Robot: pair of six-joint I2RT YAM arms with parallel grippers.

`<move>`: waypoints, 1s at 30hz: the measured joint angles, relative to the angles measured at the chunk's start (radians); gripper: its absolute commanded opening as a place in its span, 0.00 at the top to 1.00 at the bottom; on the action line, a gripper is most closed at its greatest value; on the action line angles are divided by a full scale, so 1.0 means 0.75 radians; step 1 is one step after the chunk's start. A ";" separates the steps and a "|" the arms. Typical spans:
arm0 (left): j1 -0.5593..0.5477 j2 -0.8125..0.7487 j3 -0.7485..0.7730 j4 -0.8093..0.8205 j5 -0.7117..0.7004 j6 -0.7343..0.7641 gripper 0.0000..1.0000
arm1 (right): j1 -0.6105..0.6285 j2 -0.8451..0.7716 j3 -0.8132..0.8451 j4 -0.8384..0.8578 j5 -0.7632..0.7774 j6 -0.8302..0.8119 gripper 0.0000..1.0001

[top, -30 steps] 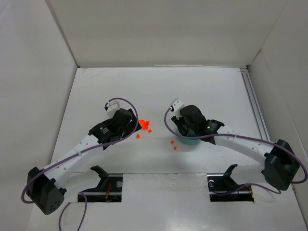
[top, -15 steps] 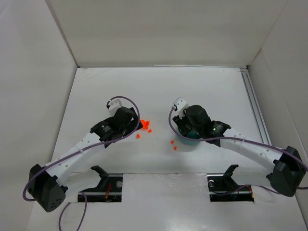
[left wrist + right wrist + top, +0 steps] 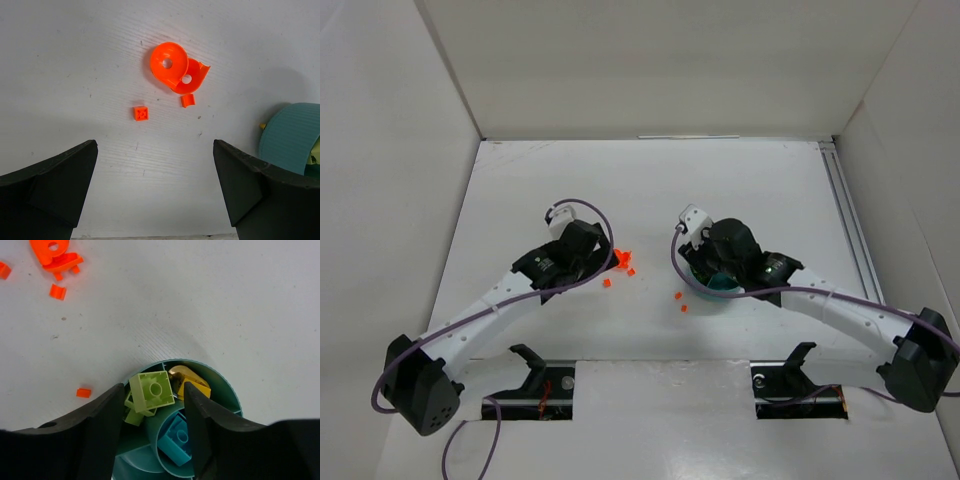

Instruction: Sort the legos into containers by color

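Seen from above, the round teal dish [image 3: 704, 286] lies mostly under my right gripper [image 3: 717, 266]. In the right wrist view that gripper [image 3: 154, 387] is open. A lime green brick [image 3: 152, 390] rests between its fingers, a small gap on each side, on other lime pieces in one wedge of the dish [image 3: 227, 390]. A yellow piece [image 3: 194, 385] fills the neighbouring wedge and a teal brick [image 3: 176, 440] the centre cup. My left gripper [image 3: 154, 145] stands wide open and empty over the table, short of the orange legos: a round piece [image 3: 167, 64], a square brick [image 3: 141, 113] and a small bit [image 3: 187, 100].
More orange bits lie on the table left of the dish [image 3: 679, 295], [image 3: 684, 308], with a cluster [image 3: 622, 259] by the left gripper [image 3: 588, 256]. White walls enclose the table on three sides. The dish edge [image 3: 290, 137] shows at the right of the left wrist view.
The right gripper's jaws have widened and let go of the lime green brick over the dish. The right arm's elbow has swung outward. The left gripper has hardly moved.
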 measured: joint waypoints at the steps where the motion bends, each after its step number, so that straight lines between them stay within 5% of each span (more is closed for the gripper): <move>1: 0.008 0.015 0.002 0.004 0.007 0.001 0.00 | 0.005 -0.002 0.001 0.001 -0.007 -0.024 0.41; 7: 0.123 0.089 -0.020 0.083 0.091 0.028 0.00 | 0.091 0.051 0.017 0.025 -0.062 -0.146 0.28; 16: 0.297 0.048 -0.150 0.152 0.185 0.025 0.00 | 0.153 0.437 0.237 0.078 -0.108 -0.207 0.26; 25: 0.391 -0.072 -0.273 0.146 0.180 -0.061 0.00 | 0.156 0.868 0.647 0.031 -0.070 0.253 0.42; 30: 0.391 -0.163 -0.293 0.149 0.176 -0.069 0.00 | 0.126 0.987 0.699 -0.003 -0.128 0.474 0.49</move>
